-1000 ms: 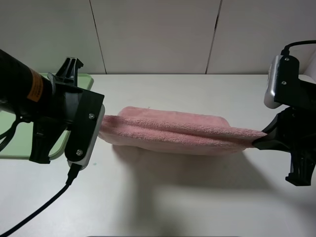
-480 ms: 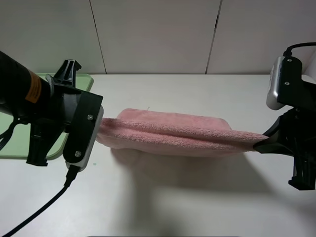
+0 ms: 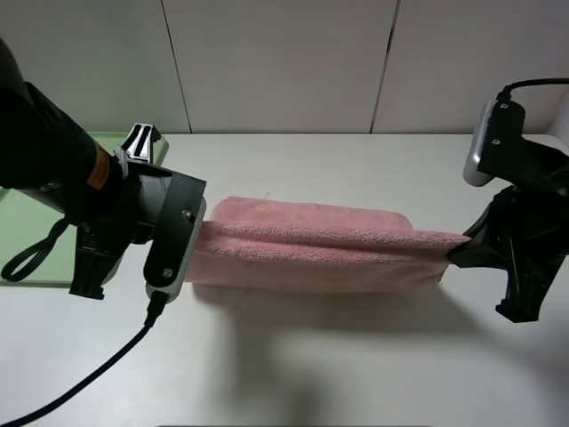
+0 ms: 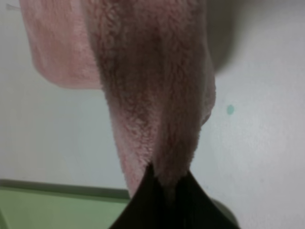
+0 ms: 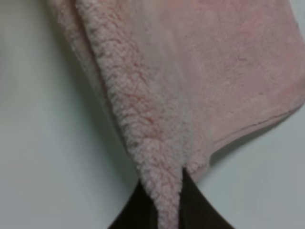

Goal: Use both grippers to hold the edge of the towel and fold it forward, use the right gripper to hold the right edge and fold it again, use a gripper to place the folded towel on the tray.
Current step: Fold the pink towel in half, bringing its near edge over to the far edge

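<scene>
1. From the high camera, the pink towel (image 3: 311, 245) lies across the middle of the counter (image 3: 356, 356). Its long axis runs parallel to the far edge, and its ends point at the left and right edges. The left gripper (image 3: 185, 242) and the right gripper (image 3: 458, 253) each hold one end raised. The tray (image 3: 27, 240) sits by the left edge. I judge the first fold is in hand.
2. On the left wrist, the jaws are clamped on bunched towel (image 4: 152, 95).
3. On the right wrist, the jaws are pinched on the towel's edge (image 5: 157, 143). Next, both arms should carry that edge evenly toward the far edge, then let go.
</scene>
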Available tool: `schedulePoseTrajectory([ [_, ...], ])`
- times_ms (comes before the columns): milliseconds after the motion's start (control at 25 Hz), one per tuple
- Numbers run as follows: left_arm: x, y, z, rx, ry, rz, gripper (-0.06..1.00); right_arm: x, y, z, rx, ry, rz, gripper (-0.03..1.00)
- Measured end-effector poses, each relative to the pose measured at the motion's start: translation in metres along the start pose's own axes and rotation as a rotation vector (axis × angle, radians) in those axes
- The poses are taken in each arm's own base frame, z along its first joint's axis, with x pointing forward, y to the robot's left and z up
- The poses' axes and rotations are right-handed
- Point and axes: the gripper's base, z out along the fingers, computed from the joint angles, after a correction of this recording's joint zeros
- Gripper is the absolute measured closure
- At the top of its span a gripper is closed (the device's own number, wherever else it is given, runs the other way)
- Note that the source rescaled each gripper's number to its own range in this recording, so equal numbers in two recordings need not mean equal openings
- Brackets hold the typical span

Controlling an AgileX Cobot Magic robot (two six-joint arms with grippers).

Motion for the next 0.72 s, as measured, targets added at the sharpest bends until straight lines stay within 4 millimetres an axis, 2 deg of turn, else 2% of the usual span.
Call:
schedulePoseTrajectory([
  [280, -0.006, 0.016, 0.019, 0.018, 0.021, -0.004, 0.94, -0.015, -0.024, 0.021, -0.034, 0.042, 0.017, 0.97],
  [720, 0.015, 0.050, 0.060, 0.062, 0.079, -0.062, 0.94, -0.030, -0.054, 0.062, -0.069, 0.086, 0.041, 0.97],
])
